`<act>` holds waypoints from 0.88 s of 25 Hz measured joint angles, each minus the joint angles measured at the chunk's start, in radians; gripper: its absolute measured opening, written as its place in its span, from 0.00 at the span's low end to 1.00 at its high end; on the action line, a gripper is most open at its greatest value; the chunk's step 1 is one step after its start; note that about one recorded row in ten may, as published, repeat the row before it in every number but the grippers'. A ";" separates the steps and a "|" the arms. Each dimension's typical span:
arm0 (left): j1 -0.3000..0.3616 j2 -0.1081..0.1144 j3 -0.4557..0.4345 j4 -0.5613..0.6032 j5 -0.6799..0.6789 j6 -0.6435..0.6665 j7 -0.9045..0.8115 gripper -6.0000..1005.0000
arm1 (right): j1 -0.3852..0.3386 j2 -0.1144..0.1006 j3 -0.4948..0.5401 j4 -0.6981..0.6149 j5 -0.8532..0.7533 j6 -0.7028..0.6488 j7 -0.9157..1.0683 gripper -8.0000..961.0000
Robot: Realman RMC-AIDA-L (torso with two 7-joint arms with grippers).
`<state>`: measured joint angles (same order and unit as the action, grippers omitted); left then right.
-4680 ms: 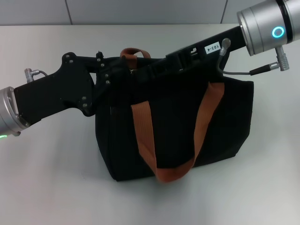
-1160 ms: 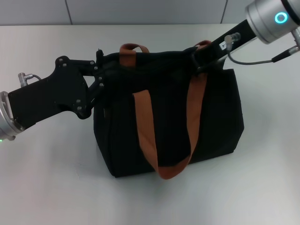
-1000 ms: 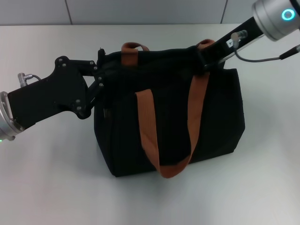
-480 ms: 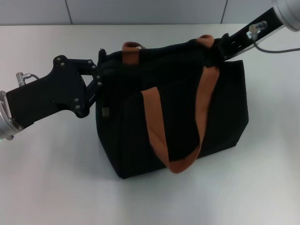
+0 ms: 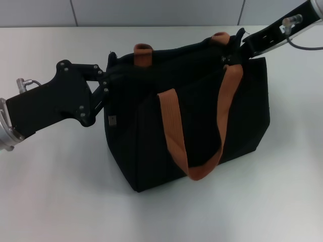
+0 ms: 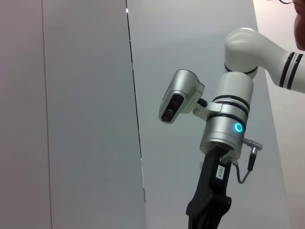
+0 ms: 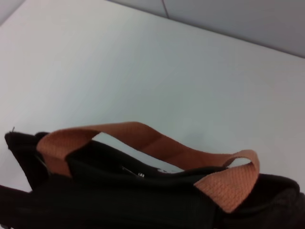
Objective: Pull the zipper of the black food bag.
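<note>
The black food bag (image 5: pixel 192 121) stands mid-table with two orange-brown strap handles (image 5: pixel 222 116). My left gripper (image 5: pixel 110 70) is at the bag's top left corner and is shut on the fabric edge there. My right gripper (image 5: pixel 235 49) reaches in from the upper right to the bag's top right end, by the far strap loop (image 5: pixel 220 38). It is shut there, and the bag's top is drawn toward it. The zipper pull is hidden under it in the head view. The right wrist view shows the bag's top edge (image 7: pixel 143 191), a strap (image 7: pixel 143 138) and a small silver glint (image 7: pixel 138 174).
The white table (image 5: pixel 60 191) runs around the bag, with a grey wall (image 5: pixel 151 12) along its far edge. The left wrist view looks up at the wall and my right arm (image 6: pixel 226 129).
My right gripper has moved along the bag's top to its right end and farther right. The bag has shifted and turned to the right with it. The left gripper has stayed put.
</note>
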<state>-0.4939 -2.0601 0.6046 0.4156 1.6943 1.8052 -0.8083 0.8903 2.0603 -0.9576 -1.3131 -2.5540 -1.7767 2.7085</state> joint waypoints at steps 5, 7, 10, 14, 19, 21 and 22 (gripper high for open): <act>0.000 0.000 0.000 0.000 0.000 0.000 -0.001 0.05 | -0.033 0.000 0.031 -0.027 0.087 0.008 -0.032 0.06; 0.000 0.000 0.002 0.000 0.000 0.000 -0.002 0.05 | -0.047 -0.001 0.060 -0.028 0.150 0.009 -0.064 0.07; 0.000 0.000 0.003 0.000 0.000 0.000 -0.003 0.05 | -0.073 -0.006 0.120 -0.010 0.268 0.007 -0.131 0.08; 0.000 0.000 0.003 0.000 0.000 0.000 -0.004 0.06 | -0.126 -0.015 0.189 0.032 0.445 -0.003 -0.241 0.09; 0.000 -0.003 0.005 0.000 0.001 -0.001 -0.005 0.06 | -0.219 -0.057 0.227 0.186 0.713 -0.036 -0.463 0.26; 0.000 -0.003 0.006 0.000 0.003 -0.001 -0.006 0.06 | -0.255 -0.085 0.265 0.316 0.805 -0.075 -0.613 0.35; 0.000 -0.003 0.006 0.000 0.003 -0.001 -0.006 0.06 | -0.255 -0.085 0.265 0.316 0.805 -0.075 -0.613 0.40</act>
<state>-0.4940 -2.0628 0.6104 0.4156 1.6969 1.8042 -0.8139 0.6357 1.9749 -0.6929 -0.9968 -1.7493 -1.8519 2.0956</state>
